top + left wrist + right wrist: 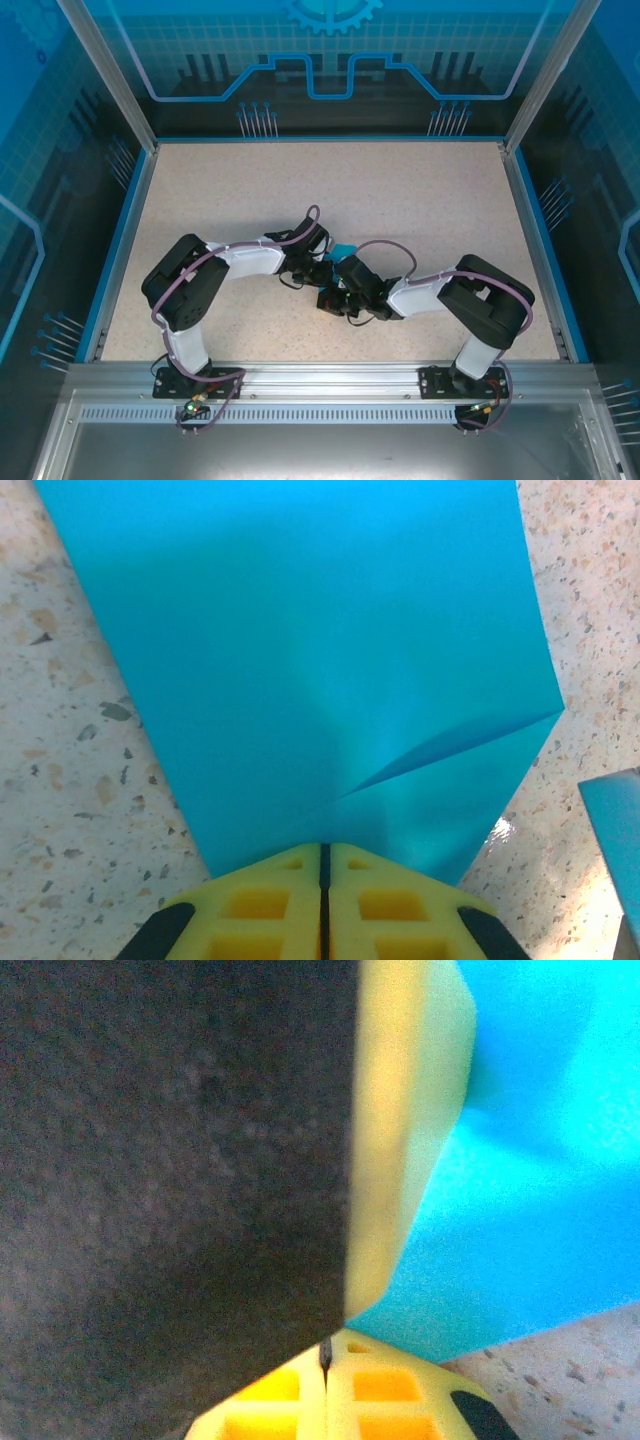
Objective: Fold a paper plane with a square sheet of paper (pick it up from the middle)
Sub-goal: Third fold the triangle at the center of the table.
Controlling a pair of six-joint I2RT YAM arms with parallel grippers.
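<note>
The speckled, stone-look counter [400,190] carries everything. Near its middle, a little toward the near edge, I see the square sheet of paper [320,630]. It is smooth, plain cyan, with one slanting crease running to its right edge. My left claw [323,880], its yellow pocketed pads pressed together, pinches the sheet's near edge. My right claw [326,1360] is closed too, its tips at the paper, but I cannot tell whether it grips.
</note>
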